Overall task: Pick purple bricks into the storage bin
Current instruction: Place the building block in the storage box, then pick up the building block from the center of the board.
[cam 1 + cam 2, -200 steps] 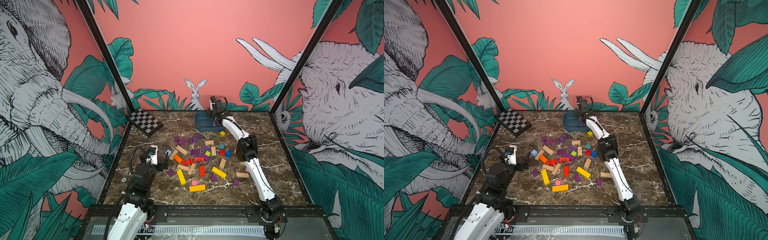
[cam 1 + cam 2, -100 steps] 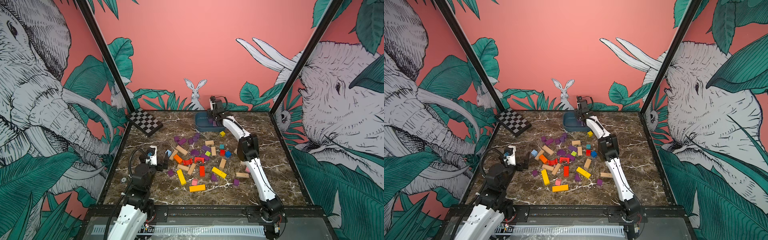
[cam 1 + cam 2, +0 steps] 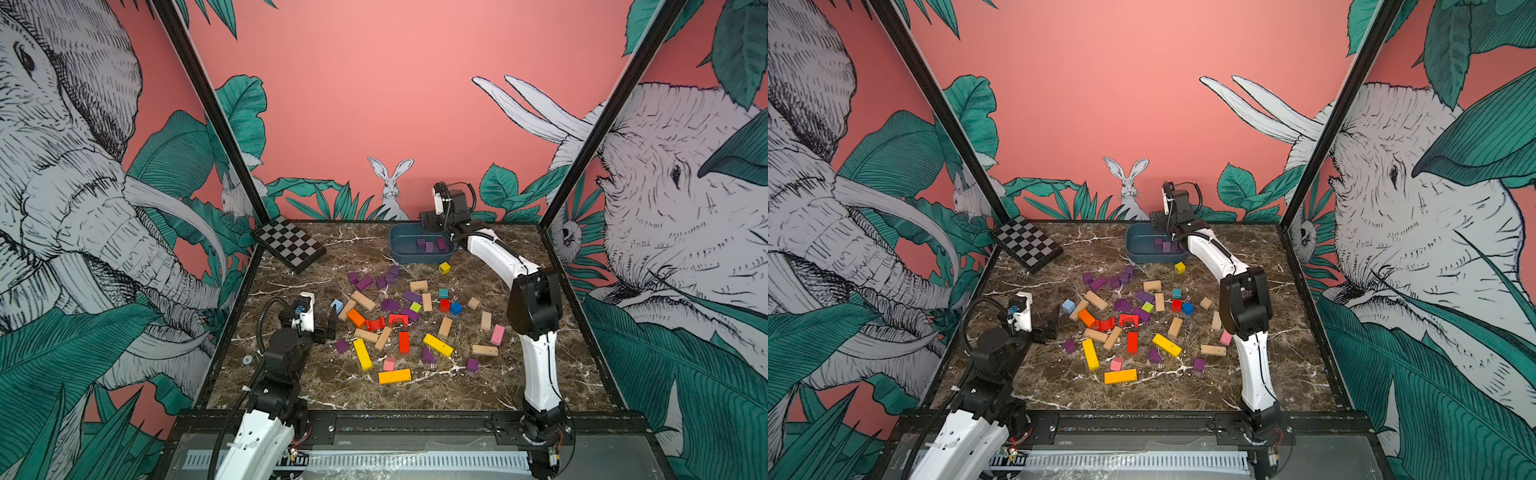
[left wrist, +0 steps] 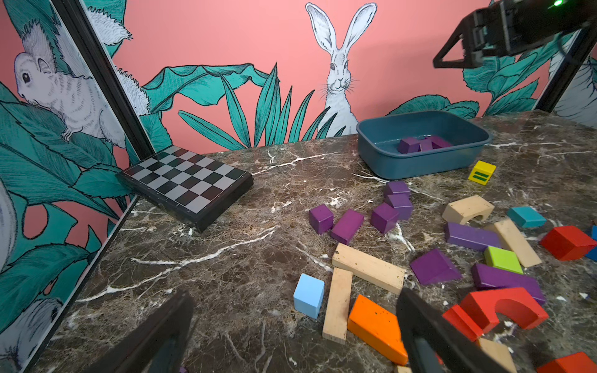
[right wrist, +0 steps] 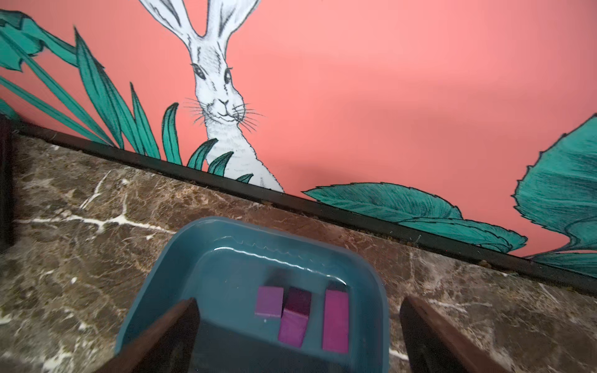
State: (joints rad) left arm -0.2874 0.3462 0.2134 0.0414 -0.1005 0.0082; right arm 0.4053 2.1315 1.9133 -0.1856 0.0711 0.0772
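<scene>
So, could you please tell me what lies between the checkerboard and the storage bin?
Nothing but bare marble tabletop lies between the checkerboard and the storage bin; the left wrist view shows it.

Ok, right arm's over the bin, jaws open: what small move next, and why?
Probably lift the right gripper clear of the bin: its jaws are open and empty, three purple blocks lie inside, and more purple blocks wait on the table.

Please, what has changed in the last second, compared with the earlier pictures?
The right gripper over the storage bin appears to have opened, letting go of one of the three purple bricks now lying inside. The left gripper, open and empty, and the blocks on the table kept their places.
</scene>
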